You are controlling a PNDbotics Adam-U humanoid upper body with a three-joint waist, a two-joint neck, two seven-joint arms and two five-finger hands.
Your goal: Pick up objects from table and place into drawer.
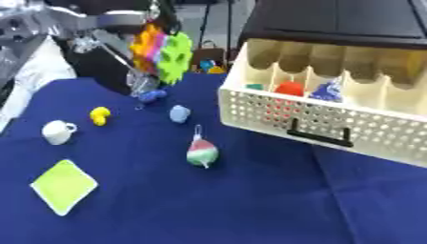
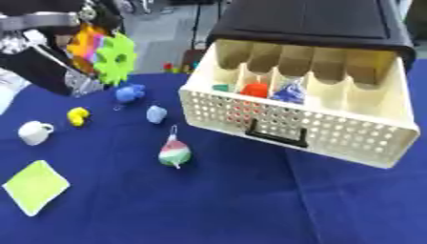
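My left hand (image 1: 160, 16) reaches in from the upper left and is shut on a colourful gear toy (image 1: 163, 51) of orange, pink and lime green pieces, held up above the table's far edge. To its right an open cream perforated drawer (image 2: 333, 136) juts from a black cabinet (image 2: 317, 21). Inside it lie a red thing (image 2: 254, 89), a teal thing (image 2: 221, 87) and a blue-and-white thing (image 2: 289, 93). On the blue cloth lie a watermelon-coloured toy with a string (image 1: 201, 152), a light blue piece (image 1: 179, 114), a darker blue piece (image 1: 153, 96), a yellow piece (image 1: 100, 116) and a white cup (image 1: 57, 132).
A lime green square (image 1: 63, 185) lies flat at the near left. The shiny fingers of my left gripper show under the gear toy. The drawer's black handle (image 2: 275, 136) faces the table's middle. Blue cloth (image 1: 250, 209) spreads across the near side.
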